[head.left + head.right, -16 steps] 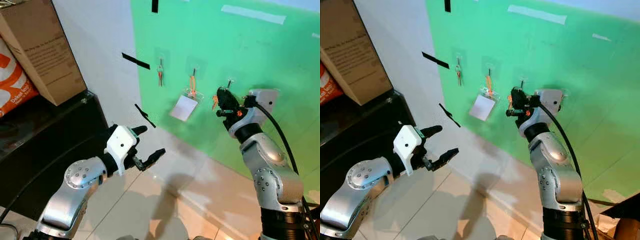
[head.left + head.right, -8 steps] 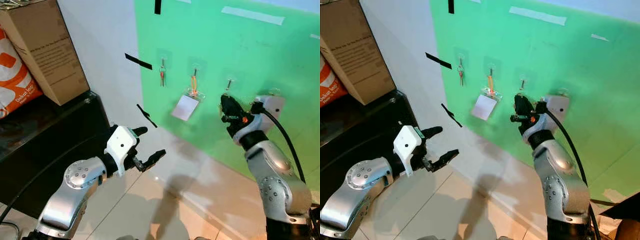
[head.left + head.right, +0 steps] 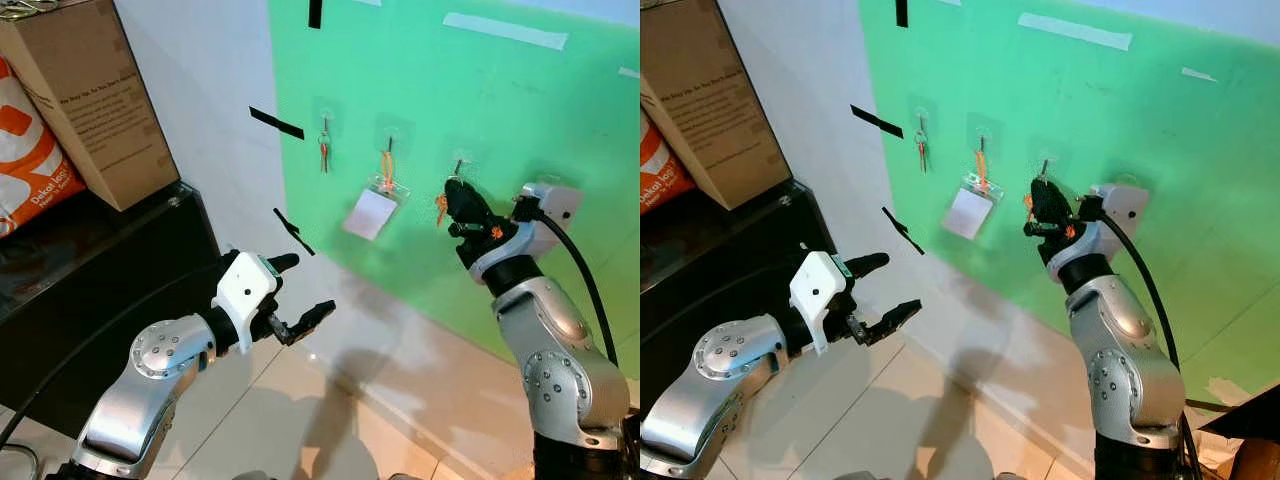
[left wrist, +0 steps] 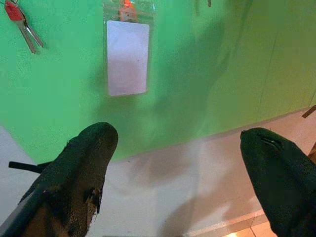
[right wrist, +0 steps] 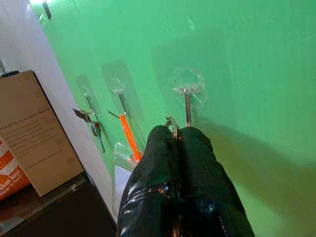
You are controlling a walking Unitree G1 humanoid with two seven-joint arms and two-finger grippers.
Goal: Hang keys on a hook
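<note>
The right gripper is reaching up to the green wall, its two fingers pressed tight together on a key ring. The ring is peeking out just above the fingertips, right beside the shaft of the third hook, the rightmost of the three in use; whether the ring is touching the hook is not clear. From the head view, an orange bit of the keys is showing at the left of the gripper, just below that hook.

Two more hooks are sitting to the left on the wall. The far-left one is carrying another set of keys with a red tag, and the middle one is carrying a badge on an orange strap.

The left gripper is hanging low and left, well apart from the hooks, with its fingers spread wide and nothing between them.

A cardboard box is standing on a black cabinet at the far left.
</note>
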